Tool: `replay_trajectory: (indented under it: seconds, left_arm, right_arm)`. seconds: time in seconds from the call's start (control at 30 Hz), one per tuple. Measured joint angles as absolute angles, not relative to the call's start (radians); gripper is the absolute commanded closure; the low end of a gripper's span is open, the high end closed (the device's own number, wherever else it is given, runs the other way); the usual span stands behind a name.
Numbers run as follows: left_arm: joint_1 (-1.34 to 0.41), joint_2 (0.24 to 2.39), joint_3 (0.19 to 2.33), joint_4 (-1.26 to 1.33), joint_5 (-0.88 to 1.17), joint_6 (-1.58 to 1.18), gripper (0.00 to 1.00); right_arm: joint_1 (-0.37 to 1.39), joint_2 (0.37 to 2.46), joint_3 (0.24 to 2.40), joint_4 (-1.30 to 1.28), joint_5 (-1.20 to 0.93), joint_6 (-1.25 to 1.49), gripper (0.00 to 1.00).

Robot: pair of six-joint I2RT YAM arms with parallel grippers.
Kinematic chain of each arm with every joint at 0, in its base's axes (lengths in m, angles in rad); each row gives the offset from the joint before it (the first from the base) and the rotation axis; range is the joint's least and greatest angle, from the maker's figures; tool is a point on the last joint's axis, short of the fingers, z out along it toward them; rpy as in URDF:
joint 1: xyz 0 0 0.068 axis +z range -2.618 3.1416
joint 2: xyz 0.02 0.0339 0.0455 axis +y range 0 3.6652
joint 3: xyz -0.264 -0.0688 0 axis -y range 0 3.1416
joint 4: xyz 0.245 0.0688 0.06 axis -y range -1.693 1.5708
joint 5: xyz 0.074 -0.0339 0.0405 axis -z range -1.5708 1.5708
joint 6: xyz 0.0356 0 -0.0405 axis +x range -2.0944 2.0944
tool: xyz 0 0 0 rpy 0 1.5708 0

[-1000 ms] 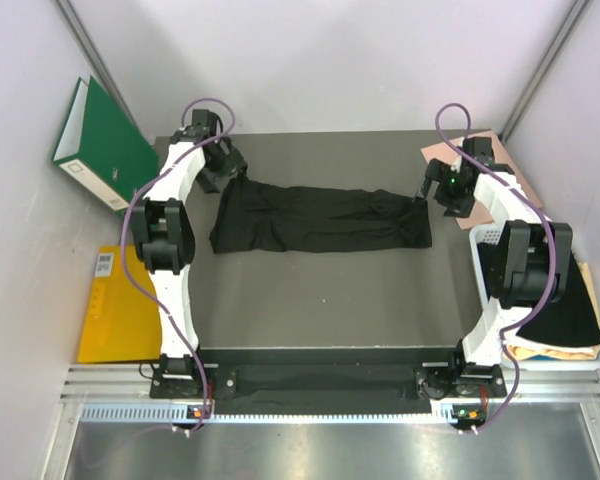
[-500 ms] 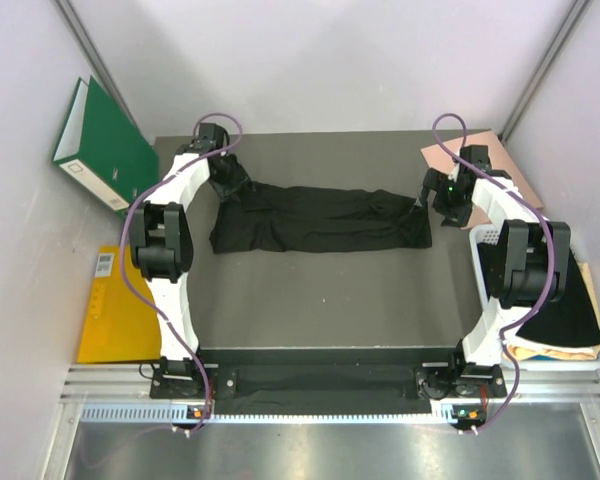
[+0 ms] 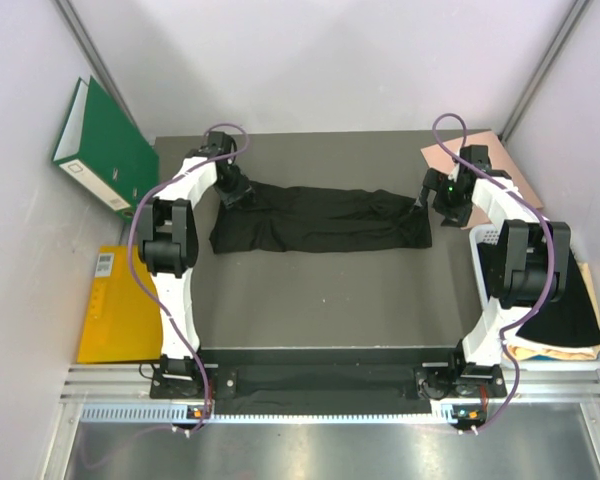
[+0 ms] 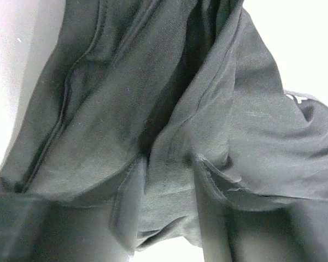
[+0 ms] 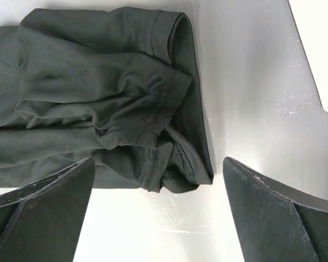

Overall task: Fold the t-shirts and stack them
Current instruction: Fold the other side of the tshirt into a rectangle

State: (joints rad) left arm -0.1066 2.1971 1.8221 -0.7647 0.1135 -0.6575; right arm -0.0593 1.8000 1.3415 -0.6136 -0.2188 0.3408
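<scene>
A black t-shirt lies stretched in a long crumpled band across the far half of the dark table. My left gripper is at its left end. In the left wrist view the cloth fills the frame, and the left gripper has its fingers pressed against a bunched fold between them. My right gripper hovers over the shirt's right end. It stands wide open, and the hemmed corner lies on the table between its fingers, touching neither.
A green binder leans on the left wall, with a yellow folder below it. A pink sheet lies at the far right corner. A white basket on the right holds folded clothes.
My left gripper has moved right onto the shirt's left end and closed its fingers on the cloth. The right gripper shifted slightly toward the near edge and stays open.
</scene>
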Motion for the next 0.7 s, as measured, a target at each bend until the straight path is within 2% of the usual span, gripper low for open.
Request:
replay_trajectory:
  seconds: [0.03, 0.07, 0.53, 0.7]
  left_arm:
    - [-0.108, 2.198, 1.822, -0.764, 0.112, -0.658, 0.79]
    - [-0.109, 2.200, 1.822, -0.764, 0.112, -0.659, 1.00]
    - [-0.128, 2.207, 1.838, -0.702, 0.175, -0.685, 1.00]
    - [-0.128, 2.206, 1.917, -0.656, 0.226, -0.751, 0.97]
  right_arm:
    - [-0.059, 1.800, 1.341, -0.614, -0.219, 0.341, 0.00]
    - [-0.059, 1.800, 1.340, -0.613, -0.219, 0.341, 0.00]
    - [-0.059, 1.788, 1.286, -0.600, -0.257, 0.340, 0.00]
    - [-0.059, 1.786, 1.282, -0.597, -0.302, 0.339, 0.06]
